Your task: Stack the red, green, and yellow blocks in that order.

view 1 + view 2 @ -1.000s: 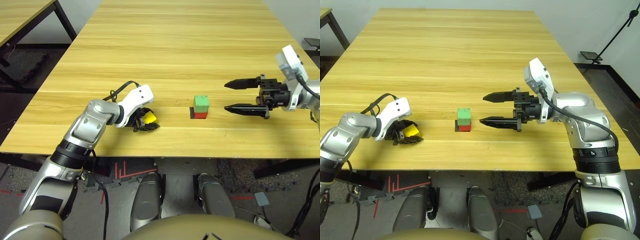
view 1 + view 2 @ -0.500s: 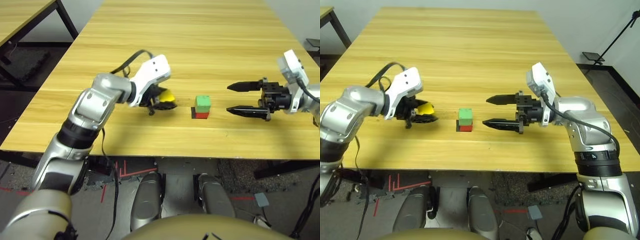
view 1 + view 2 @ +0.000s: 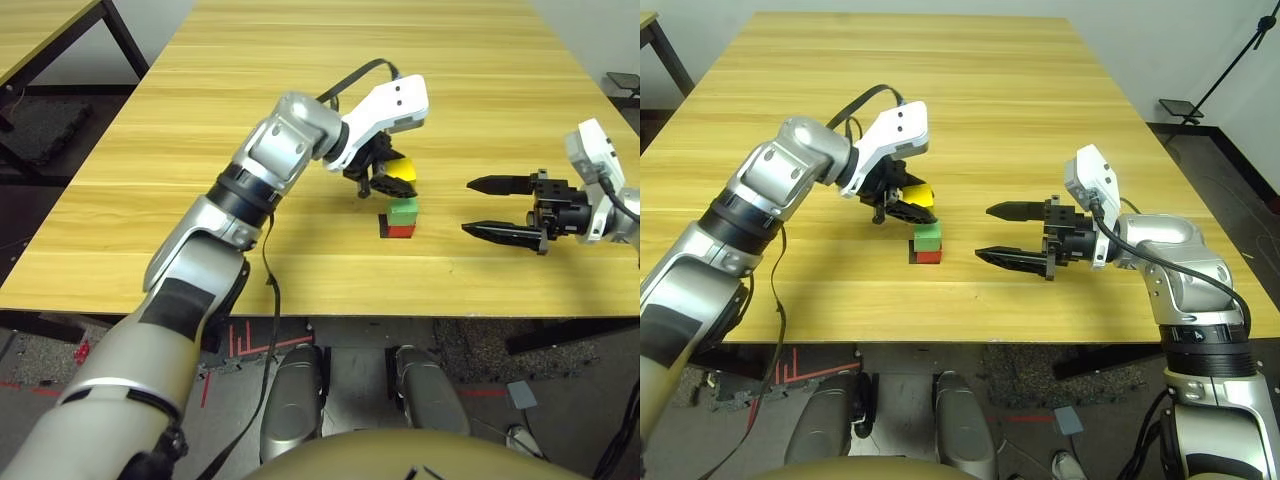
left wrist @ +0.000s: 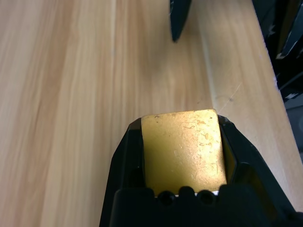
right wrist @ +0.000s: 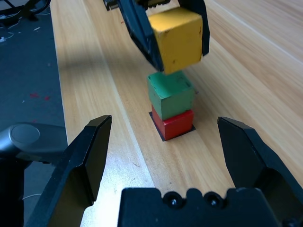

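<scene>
Yellow block (image 5: pixel 179 40) sat clamped between the two fingers of my left end effector (image 4: pixel 183 153), held in the air just above the green block (image 5: pixel 171 94). The green one rested on the red block (image 5: pixel 173 124), its edges slightly out of line with the red, and the red stood on a flat black patch (image 3: pixel 384 227) on the surface (image 3: pixel 970 310). From my seat I judged the first two layers done and only the yellow left to set down.

My right end effector (image 3: pixel 1015 236) waited to the robot's right of the stack, fingers wide apart, with nothing between them.

What worried me was the lowering. The yellow looked tilted against the green's top, so a corner could have landed first and pushed the green off the red. Coming down too far to one side would have left it overhanging, ready to tip once I let go. The fingers reached down beside the block, so a low approach or an uneven opening could have knocked the green sideways.
</scene>
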